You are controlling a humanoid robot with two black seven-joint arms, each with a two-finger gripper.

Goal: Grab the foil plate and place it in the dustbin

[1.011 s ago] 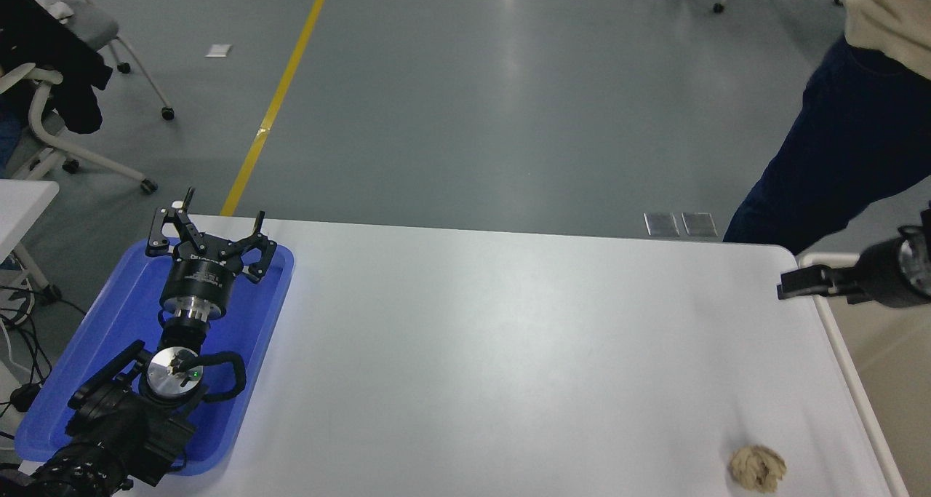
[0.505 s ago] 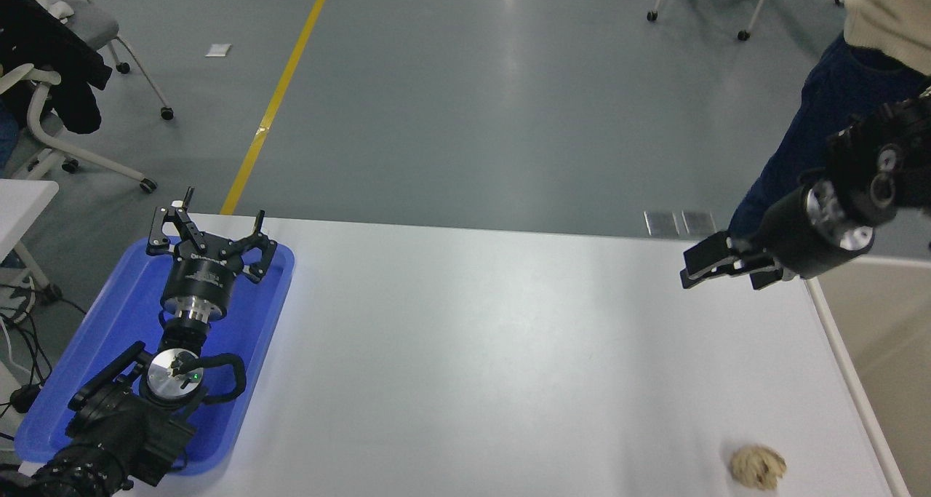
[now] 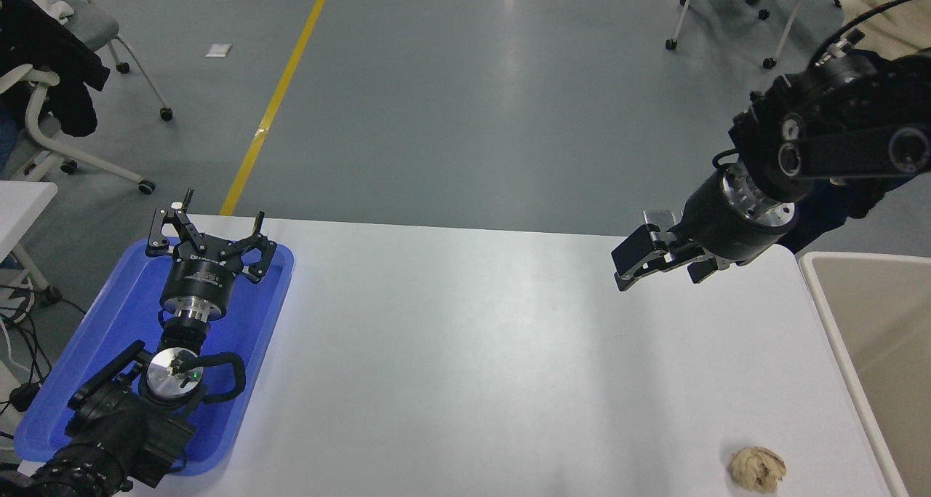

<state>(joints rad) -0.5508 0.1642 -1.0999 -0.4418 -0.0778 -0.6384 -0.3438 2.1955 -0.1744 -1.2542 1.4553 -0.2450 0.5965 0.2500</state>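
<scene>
The foil plate is not in view. The dustbin, beige with a pale rim, stands against the table's right edge; only its left part shows, and that part of the interior looks plain. My right gripper hangs above the table's far right area, left of the dustbin, pointing down. Its fingers stand wide open with nothing between them. My left gripper is parked open over the blue tray at the lower left.
A small crumpled tan paper ball lies near the table's front right corner. A person stands at the far right behind my right arm. Wheeled chairs stand on the floor at top left and top right.
My right arm has swung left and up from over the dustbin's edge to above the table's far right area. It has moved off the dustbin, so more of the dustbin shows. The left arm has not moved.
</scene>
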